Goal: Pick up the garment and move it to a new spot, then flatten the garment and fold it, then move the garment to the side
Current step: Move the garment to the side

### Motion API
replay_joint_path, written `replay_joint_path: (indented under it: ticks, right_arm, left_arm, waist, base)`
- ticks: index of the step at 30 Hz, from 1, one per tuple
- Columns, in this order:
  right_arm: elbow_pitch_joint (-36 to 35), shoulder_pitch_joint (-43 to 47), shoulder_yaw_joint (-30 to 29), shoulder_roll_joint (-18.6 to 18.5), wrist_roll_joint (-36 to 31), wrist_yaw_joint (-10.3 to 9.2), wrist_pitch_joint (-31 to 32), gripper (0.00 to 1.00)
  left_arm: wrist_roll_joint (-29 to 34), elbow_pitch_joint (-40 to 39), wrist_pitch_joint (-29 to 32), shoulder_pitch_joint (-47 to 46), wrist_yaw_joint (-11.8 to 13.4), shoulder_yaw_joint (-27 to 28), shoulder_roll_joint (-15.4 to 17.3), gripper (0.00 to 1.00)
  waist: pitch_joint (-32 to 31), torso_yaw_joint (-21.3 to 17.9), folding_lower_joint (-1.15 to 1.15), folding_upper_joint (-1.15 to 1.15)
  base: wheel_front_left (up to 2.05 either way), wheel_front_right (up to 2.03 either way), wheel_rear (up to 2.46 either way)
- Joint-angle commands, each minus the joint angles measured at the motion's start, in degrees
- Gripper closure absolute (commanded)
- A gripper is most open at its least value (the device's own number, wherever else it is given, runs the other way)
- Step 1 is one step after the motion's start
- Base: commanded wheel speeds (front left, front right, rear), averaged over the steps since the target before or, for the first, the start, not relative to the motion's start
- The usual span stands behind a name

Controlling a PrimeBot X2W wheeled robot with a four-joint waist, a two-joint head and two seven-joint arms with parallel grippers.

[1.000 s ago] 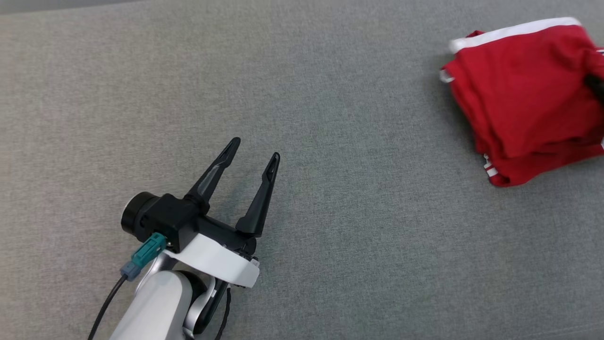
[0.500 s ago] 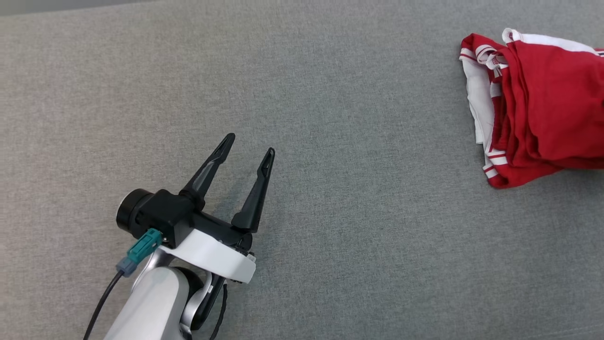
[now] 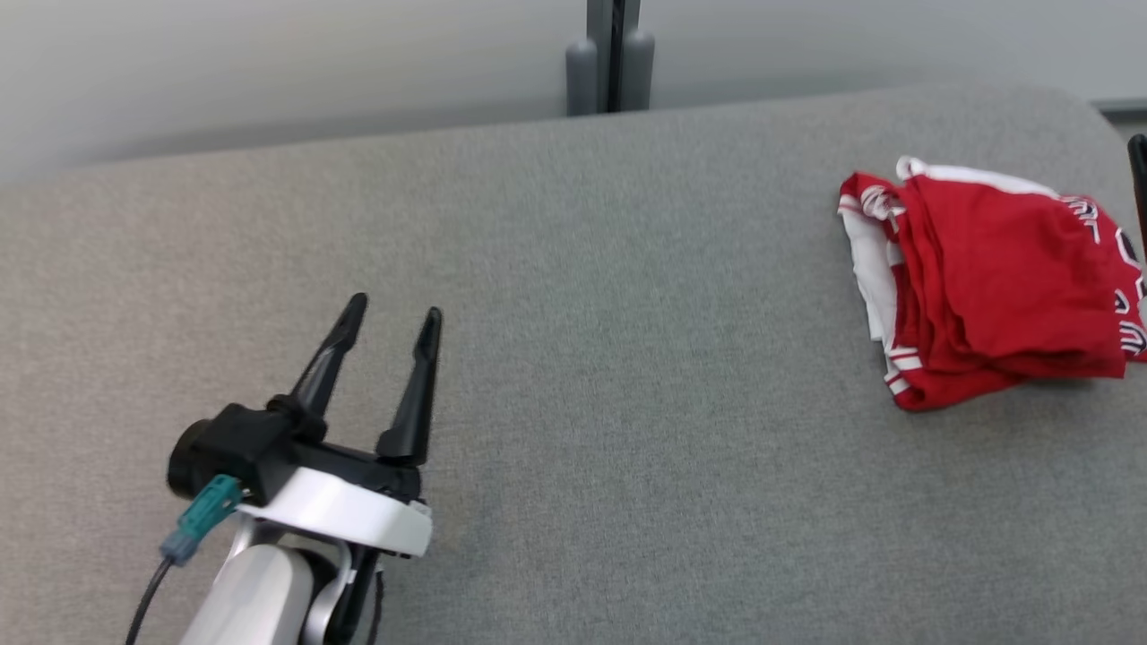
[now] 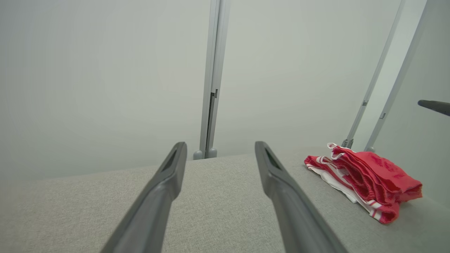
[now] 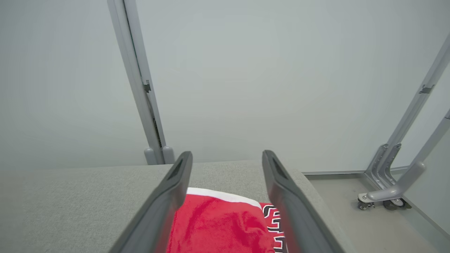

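Note:
The garment (image 3: pixel 986 287) is red with white trim and black-and-white lettering. It lies loosely folded in a bundle near the right end of the grey padded table (image 3: pixel 627 358). My left gripper (image 3: pixel 394 313) hovers open and empty over the table's left part, far from the garment (image 4: pixel 365 179). In the right wrist view my right gripper (image 5: pixel 226 156) stands open just above the garment (image 5: pixel 218 225), with nothing between its jaws. One of its dark fingers (image 3: pixel 1138 170) shows at the right edge of the head view.
The table's far edge (image 3: pixel 358 143) meets a pale wall with a grey upright post (image 3: pixel 611 54) behind it. Past the table's right end there is bare floor and a metal frame leg on casters (image 5: pixel 386 196).
My right gripper has opened and let go of the garment, which now lies slumped on the table. The head camera has tilted up, bringing the wall into view. The left gripper stays open.

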Motion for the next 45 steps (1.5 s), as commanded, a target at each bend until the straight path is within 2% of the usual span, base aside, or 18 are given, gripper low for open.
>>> replay_joint_path:
  ticks: [1,7,12,19,28,37,45]
  right_arm:
    - [-3.6,3.1,-0.7,0.1,0.5,0.02,-0.4,0.0]
    - [-20.4,15.4,-6.0,2.2,-2.0,0.03,0.7,0.0]
    - [-32.8,27.4,-12.0,7.8,-5.3,0.03,2.4,0.0]
    - [-42.7,40.1,-16.1,14.8,-8.6,0.03,3.5,0.0]
    - [-46.1,48.5,-17.0,17.7,-10.4,0.03,-0.8,0.0]
    - [-44.2,49.2,-17.1,18.5,-10.7,0.03,-3.3,0.0]
    - [-42.4,47.9,-16.0,18.1,-10.6,0.03,-3.4,0.0]
  left_arm:
    - [-0.6,-0.3,-0.1,0.9,0.6,1.0,0.9,0.0]
    - [-1.6,-1.1,-0.1,3.5,2.4,3.3,2.0,0.0]
    - [-2.4,-1.5,-0.1,6.1,3.5,4.0,2.0,0.0]
    - [-3.5,-0.6,-1.0,9.5,3.9,3.9,1.1,0.0]
    - [-1.6,2.3,-2.6,12.7,6.8,4.9,0.6,0.0]
    - [-2.1,4.8,-3.2,13.1,4.6,4.5,0.7,0.0]
    - [-1.3,5.3,-3.4,12.0,3.7,3.9,0.8,0.0]
  waist:
    - [-3.5,0.8,0.0,0.0]
    - [-7.7,2.8,0.0,0.0]
    - [-10.4,5.0,0.0,0.0]
    - [-11.8,7.1,0.0,0.0]
    - [-12.8,8.7,0.0,0.0]
    - [-12.7,8.9,0.0,0.0]
    - [-12.3,8.8,0.0,0.0]
  base:
    - [0.0,0.0,0.0]
    - [0.0,0.0,0.0]
    - [0.0,0.0,0.0]
    - [0.0,0.0,0.0]
    - [0.0,0.0,0.0]
    - [0.0,0.0,0.0]
    - [0.0,0.0,0.0]
